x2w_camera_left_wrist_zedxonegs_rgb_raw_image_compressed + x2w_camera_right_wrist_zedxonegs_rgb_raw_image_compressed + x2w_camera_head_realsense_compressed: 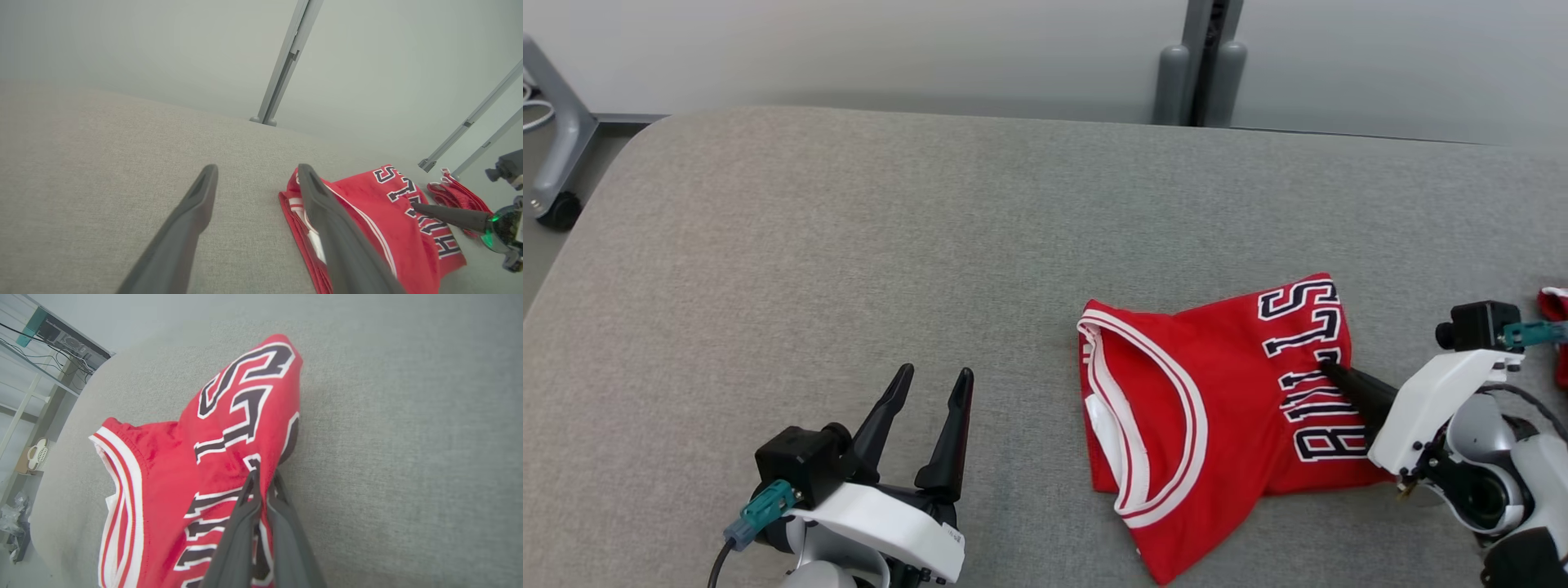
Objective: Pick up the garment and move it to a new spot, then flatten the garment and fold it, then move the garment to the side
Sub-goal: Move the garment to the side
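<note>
A folded red jersey (1225, 392) with white trim and dark letters lies on the grey cloth table (849, 245), right of centre. My right gripper (1327, 366) comes in from the right, fingers together, shut on the lettered right part of the jersey (163, 486). In the right wrist view its fingertips (251, 482) pinch a ridge of the cloth. My left gripper (935, 374) stands open at the lower left, apart from the jersey and holding nothing. In the left wrist view the jersey (388, 228) lies just past the right finger of the left gripper (257, 167).
A second red cloth (1556, 314) lies at the table's right edge, also seen as the red cloth (453, 196) behind my right arm. A grey wheeled stand (556, 163) is off the table's left corner, and a grey post (1201, 73) rises behind the far edge.
</note>
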Motion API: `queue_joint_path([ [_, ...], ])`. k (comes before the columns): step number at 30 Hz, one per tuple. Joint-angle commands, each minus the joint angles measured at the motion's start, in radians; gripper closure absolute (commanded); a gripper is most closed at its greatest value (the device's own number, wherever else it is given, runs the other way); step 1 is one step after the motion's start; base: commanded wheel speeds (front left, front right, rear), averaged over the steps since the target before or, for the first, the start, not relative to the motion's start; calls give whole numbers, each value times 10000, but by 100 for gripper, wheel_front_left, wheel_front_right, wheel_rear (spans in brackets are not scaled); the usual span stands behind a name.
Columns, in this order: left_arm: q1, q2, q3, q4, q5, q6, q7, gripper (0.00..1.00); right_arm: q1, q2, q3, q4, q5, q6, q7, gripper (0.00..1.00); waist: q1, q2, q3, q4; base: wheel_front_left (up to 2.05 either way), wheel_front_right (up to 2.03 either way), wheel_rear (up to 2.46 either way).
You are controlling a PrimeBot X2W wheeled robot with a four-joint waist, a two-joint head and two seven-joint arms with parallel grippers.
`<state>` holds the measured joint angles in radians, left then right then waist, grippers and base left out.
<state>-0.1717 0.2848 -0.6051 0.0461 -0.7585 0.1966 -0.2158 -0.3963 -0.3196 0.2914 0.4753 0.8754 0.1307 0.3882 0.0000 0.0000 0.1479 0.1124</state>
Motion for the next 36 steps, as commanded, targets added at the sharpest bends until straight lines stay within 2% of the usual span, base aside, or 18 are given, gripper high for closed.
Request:
queue_joint_path([
  [1,-2,34,23,-10,-48,53,-28,0,-23,-163,-33,-81,67,1,26,100,0,0,-36,-115,0,0,0],
  [8,-49,-1,-45,-41,0,-2,-68,0,105,-908,-210,-880,-115,1,361,100,0,0,-114,-789,0,0,0],
  [14,-196,-1,-58,-101,83,17,-63,0,180,-1089,-635,-1392,-375,1,661,100,0,0,-170,-1679,0,0,0],
  [27,-338,213,49,-104,314,233,-118,0,249,-622,-1210,-2008,-975,1,1194,100,0,0,-182,-3723,0,0,0],
  [36,-455,400,57,-179,458,359,-21,0,178,-311,-1318,-2208,-1143,1,1293,100,0,0,21,-4154,0,0,0],
])
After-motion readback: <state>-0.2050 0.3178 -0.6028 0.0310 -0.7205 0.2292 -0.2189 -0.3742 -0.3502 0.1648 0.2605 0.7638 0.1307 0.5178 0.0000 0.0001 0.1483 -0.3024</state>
